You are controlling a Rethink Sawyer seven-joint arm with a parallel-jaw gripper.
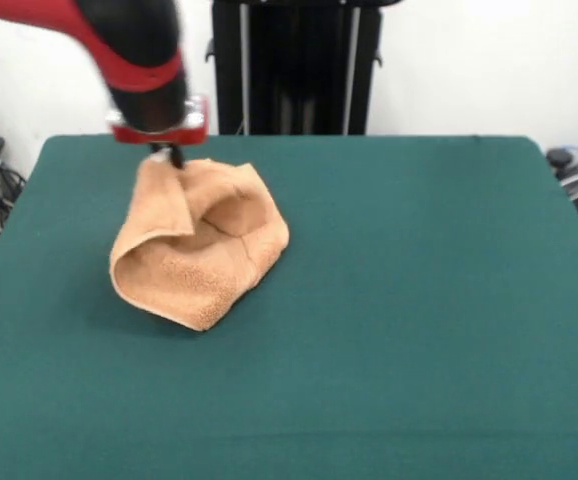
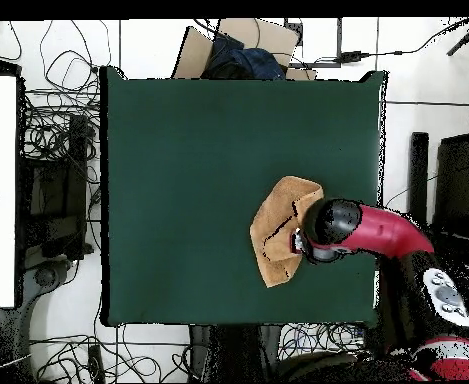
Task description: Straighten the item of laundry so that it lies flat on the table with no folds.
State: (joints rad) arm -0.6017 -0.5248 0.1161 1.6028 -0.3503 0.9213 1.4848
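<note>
Front view: gripper (image 1: 172,155) clenched on the far edge of the peach towel (image 1: 201,255), pinching it up. Towel crumpled and folded over itself on the green table (image 1: 419,280), left of centre, beneath the arm.

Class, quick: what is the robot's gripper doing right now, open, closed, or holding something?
Gripper: closed on the far edge of the towel, lifting that edge off the table.
</note>
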